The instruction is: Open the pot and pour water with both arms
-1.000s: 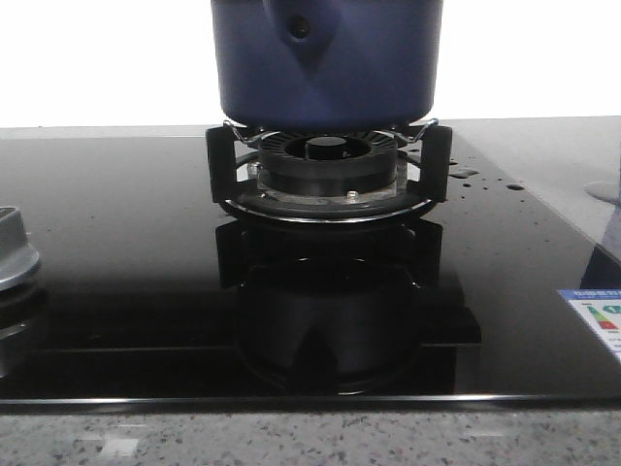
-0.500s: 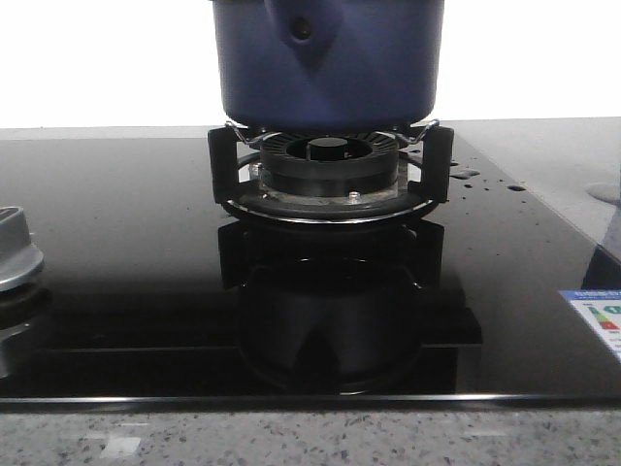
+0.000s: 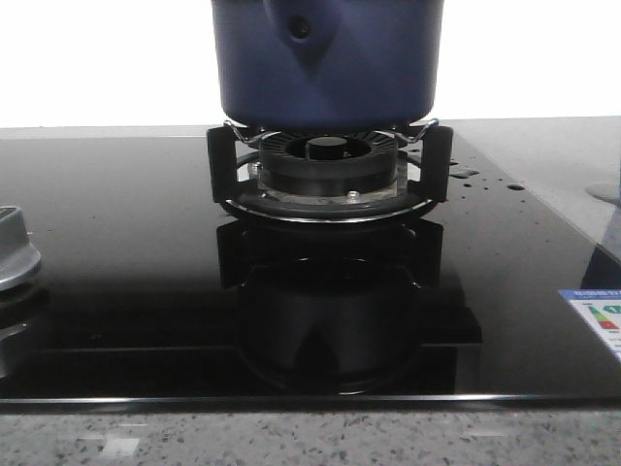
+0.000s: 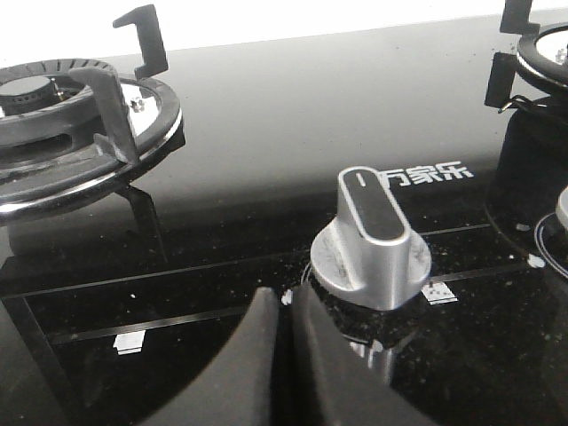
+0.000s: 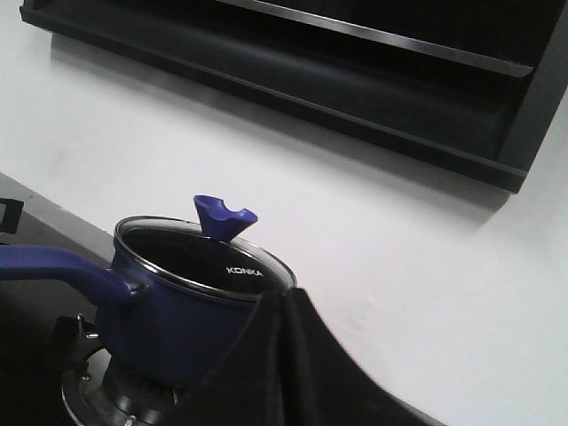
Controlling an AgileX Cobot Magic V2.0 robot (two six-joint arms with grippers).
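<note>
Pot point(image 3: 328, 68) sits on burner grate point(image 3: 328, 180), glass lid point(image 5: 206, 257) still on. Left gripper point(image 4: 286, 355) pressed together near silver knob point(image 4: 371, 244); right gripper point(image 5: 282, 355) pressed together beside pot.

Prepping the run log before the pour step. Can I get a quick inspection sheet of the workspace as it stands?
Surface: glossy black glass cooktop with a speckled stone edge in front; water droplets to the right of the burner.
Job's things: blue pot sits on the burner stand; glass lid on, blue lid handle up, long handle sticking out sideways.
Clutter: silver knob near the left gripper; energy sticker at the right edge.
Grippers: left gripper shut, empty, low over the cooktop; right gripper shut, empty, beside the pot.
Cables: nothing seen.
Surroundings: white wall, dark shelf above.
</note>
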